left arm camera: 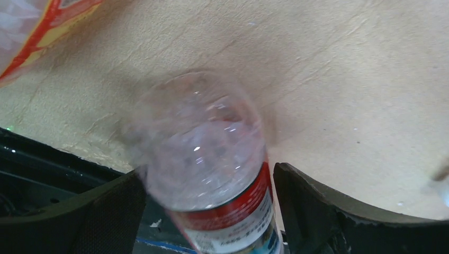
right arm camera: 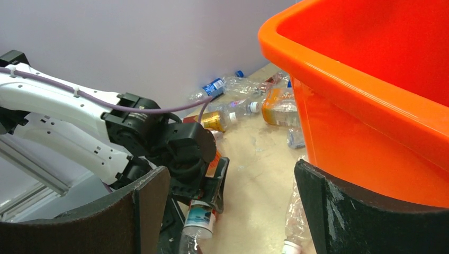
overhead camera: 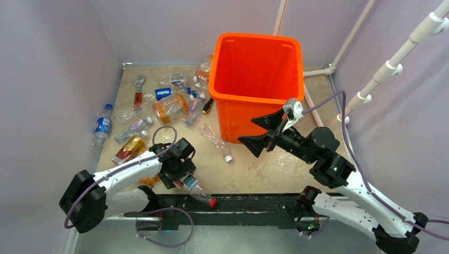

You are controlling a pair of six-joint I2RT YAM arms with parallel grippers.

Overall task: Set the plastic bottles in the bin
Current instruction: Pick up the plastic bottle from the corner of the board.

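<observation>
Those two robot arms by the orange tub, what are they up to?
They are clearing plastic bottles into the bin. The left gripper straddles a red-labelled bottle at the near edge of the table, jaws open either side. The right gripper hangs open and empty beside the bin. More lie scattered at the left.

We see pale lilac walls point(overhead camera: 53, 63) closing in on three sides of a beige, mottled tabletop point(overhead camera: 275, 169). White pipes point(overhead camera: 392, 66) with clip joints slant up the right wall, and a thinner pipe point(overhead camera: 279, 18) rises in the back corner. A black rail point(overhead camera: 249, 203) runs along the near edge. The light is soft and even, with faint shadows.
</observation>
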